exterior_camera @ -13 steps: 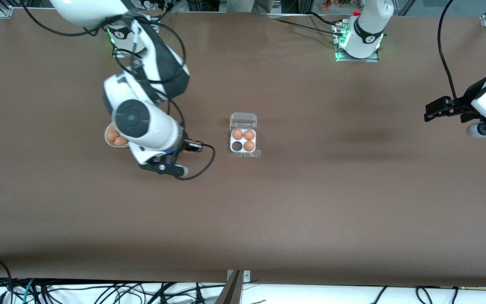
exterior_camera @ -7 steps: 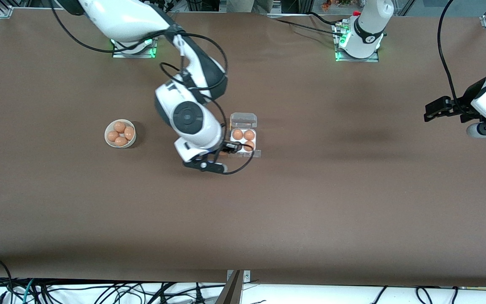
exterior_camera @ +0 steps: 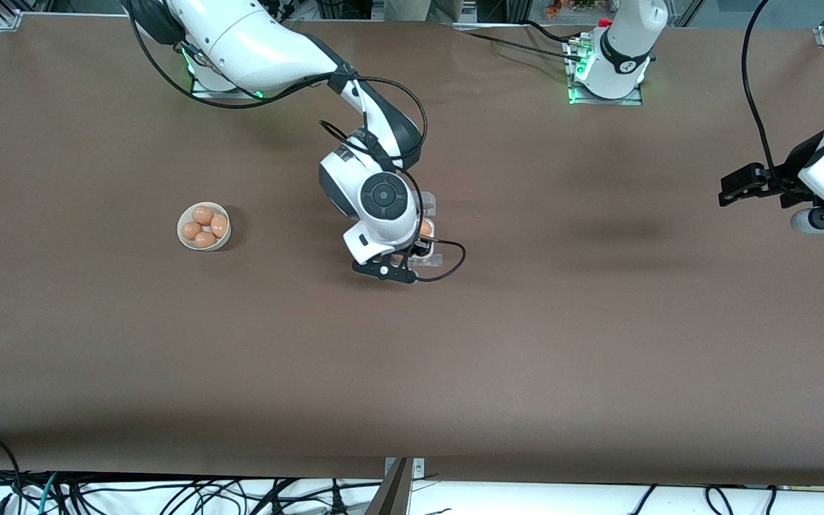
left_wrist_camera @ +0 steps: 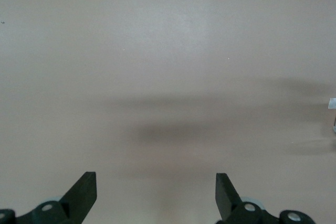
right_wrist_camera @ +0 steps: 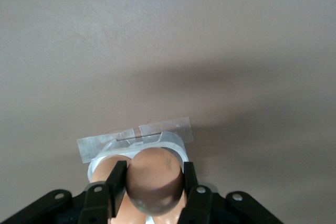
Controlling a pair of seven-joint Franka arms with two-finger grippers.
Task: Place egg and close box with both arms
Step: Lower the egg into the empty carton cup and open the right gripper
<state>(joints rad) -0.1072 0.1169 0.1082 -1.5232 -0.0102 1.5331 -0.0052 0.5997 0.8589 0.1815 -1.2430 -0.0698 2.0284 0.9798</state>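
My right gripper (right_wrist_camera: 152, 182) is shut on the egg (right_wrist_camera: 155, 174), an orange-brown egg held between both fingers, over the box (right_wrist_camera: 131, 145). In the front view the right arm's wrist (exterior_camera: 383, 204) covers most of the box (exterior_camera: 430, 254); one egg in it shows at its edge. The box's clear lid stands open, mostly hidden. My left gripper (left_wrist_camera: 156, 192) is open and empty over bare table at the left arm's end, and it also shows in the front view (exterior_camera: 730, 187), where the left arm waits.
A round white bowl (exterior_camera: 183, 243) holding several eggs sits toward the right arm's end of the table. Strips of clear tape (right_wrist_camera: 136, 135) hold the box's edge to the brown table. Cables trail from the right wrist beside the box.
The right arm has swung from over the bowl across to over the box, carrying the egg. The bowl is uncovered now. The left arm has not moved.
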